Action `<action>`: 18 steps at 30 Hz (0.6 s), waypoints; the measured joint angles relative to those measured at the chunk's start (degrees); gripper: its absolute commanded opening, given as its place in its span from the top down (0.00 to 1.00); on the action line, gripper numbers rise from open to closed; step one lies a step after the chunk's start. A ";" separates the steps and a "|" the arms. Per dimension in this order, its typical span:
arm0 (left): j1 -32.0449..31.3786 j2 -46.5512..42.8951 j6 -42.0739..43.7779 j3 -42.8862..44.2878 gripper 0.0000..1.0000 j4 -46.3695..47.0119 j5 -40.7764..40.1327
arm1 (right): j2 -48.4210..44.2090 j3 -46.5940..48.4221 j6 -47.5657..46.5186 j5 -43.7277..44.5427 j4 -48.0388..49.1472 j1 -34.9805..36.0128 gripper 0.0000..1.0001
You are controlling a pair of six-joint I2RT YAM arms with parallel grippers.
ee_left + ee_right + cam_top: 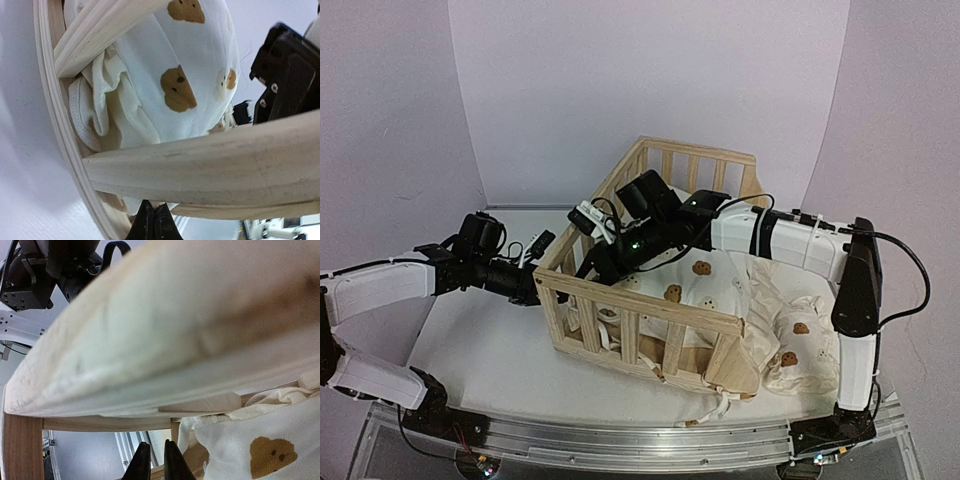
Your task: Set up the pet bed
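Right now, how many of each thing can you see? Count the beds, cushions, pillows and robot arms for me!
Wooden pet bed: 1
Bear-print cushion: 1
Small bear-print pillow: 1
Robot arms: 2, the left arm and the right arm
Total: 5
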 measured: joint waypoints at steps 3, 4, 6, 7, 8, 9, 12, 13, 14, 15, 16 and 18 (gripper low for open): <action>0.00 -0.24 4.39 1.44 1.00 -3.98 -1.66 | 0.00 -0.68 0.15 -0.72 1.40 -0.11 0.86; 0.00 -0.33 5.73 1.66 1.00 -4.81 -2.25 | 0.02 -0.76 0.20 -0.72 1.75 -0.11 0.84; -0.04 -0.52 7.96 2.25 1.00 -6.78 -3.34 | 0.13 -0.81 0.35 -0.72 2.10 -0.11 0.80; -0.11 -0.55 9.18 2.64 1.00 -7.58 -3.89 | 0.20 -0.81 0.44 -0.66 2.32 -0.11 0.80; -0.13 -0.55 10.27 3.13 1.00 -8.17 -4.28 | 0.28 -0.81 0.52 -0.52 2.64 -0.11 0.79; -0.17 -0.55 11.50 3.72 1.00 -9.03 -4.79 | 0.35 -0.81 0.61 -0.35 2.91 -0.11 0.77; -0.50 -0.68 14.69 5.53 1.00 -10.69 -7.02 | 0.20 -1.60 1.42 1.53 4.44 -0.17 0.70; -0.76 -0.98 15.50 5.81 1.00 -11.15 -7.89 | -0.04 -2.08 1.46 2.29 4.96 -0.09 0.68; -1.03 -1.40 16.37 5.97 1.00 -11.58 -8.79 | -0.59 -3.10 1.66 3.58 5.84 0.04 0.66; -1.18 -1.81 17.00 5.99 1.00 -11.69 -9.38 | -1.16 -3.96 1.84 4.15 6.21 0.04 0.64; -1.49 -2.45 17.88 5.99 1.00 -11.93 -10.25 | -1.90 -4.98 2.29 4.94 6.29 0.04 0.61; -1.86 -3.63 19.02 5.99 1.00 -12.04 -10.97 | -3.30 -7.26 3.41 5.79 6.29 -0.26 0.58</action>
